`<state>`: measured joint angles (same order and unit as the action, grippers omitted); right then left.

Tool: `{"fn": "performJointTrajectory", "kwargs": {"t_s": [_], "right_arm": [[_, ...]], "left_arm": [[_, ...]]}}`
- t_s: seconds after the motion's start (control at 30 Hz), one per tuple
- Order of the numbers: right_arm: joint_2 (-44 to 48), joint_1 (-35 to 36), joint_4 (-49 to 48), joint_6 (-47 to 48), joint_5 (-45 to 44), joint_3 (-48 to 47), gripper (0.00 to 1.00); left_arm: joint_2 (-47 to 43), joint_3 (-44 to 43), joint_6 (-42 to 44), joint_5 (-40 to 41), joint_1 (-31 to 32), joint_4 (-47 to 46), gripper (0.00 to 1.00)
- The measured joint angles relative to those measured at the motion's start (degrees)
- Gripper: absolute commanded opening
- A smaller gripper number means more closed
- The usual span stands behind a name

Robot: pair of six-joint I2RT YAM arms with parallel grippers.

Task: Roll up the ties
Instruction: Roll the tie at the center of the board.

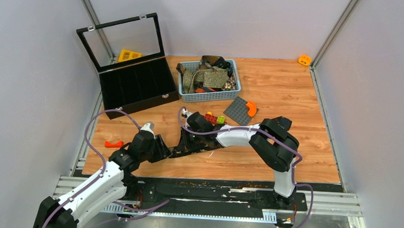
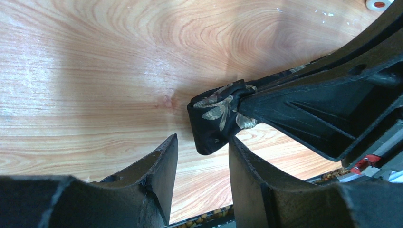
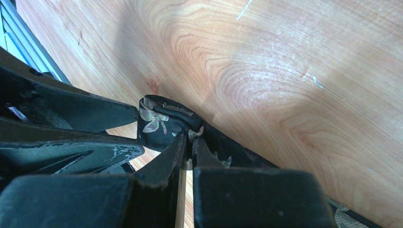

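Observation:
A black tie with a pale floral print [image 1: 201, 145] lies on the wooden table between my two grippers. My right gripper [image 1: 185, 142] is shut on its folded end; in the right wrist view the fingers [image 3: 190, 138] pinch the fabric, and the tie's fold [image 3: 154, 121] bulges just past them. My left gripper [image 1: 170, 149] is open right beside that end. In the left wrist view its fingers [image 2: 203, 145] stand apart, with the tie's fold [image 2: 214, 118] just ahead of the gap, not gripped. More ties [image 1: 209, 76] sit heaped in a basket.
A blue-grey basket [image 1: 206, 97] stands at the back centre. An open black case with a glass lid [image 1: 134, 85] is at the back left. A grey studded plate [image 1: 237, 111], toy bricks [image 1: 214, 118] and an orange piece [image 1: 113, 143] lie nearby.

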<state>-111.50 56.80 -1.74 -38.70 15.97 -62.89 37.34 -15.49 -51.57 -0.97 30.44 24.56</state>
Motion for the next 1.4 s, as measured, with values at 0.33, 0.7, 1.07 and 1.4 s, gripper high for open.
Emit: {"fn": "performJointTrajectory", "kwargs": {"t_s": [0.33, 0.7, 1.07, 1.4], "right_arm": [[-0.02, 0.00, -1.64, 0.02, 0.13, 0.76, 0.00], [0.68, 0.02, -1.05, 0.83, -0.44, 0.96, 0.10], [5.11, 0.13, 10.25, 4.76, -3.67, -0.81, 0.24], [6.80, 0.28, 12.07, 5.14, -2.54, -0.94, 0.08]], "left_arm": [[2.95, 2.99, -0.17, -0.15, 0.00, -7.10, 0.43], [5.31, 3.82, -0.09, -1.64, 0.00, -11.72, 0.16], [5.20, 3.85, -0.09, -2.75, 0.31, -12.24, 0.12], [4.48, 3.87, -0.09, -2.12, 0.31, -12.07, 0.11]]}}
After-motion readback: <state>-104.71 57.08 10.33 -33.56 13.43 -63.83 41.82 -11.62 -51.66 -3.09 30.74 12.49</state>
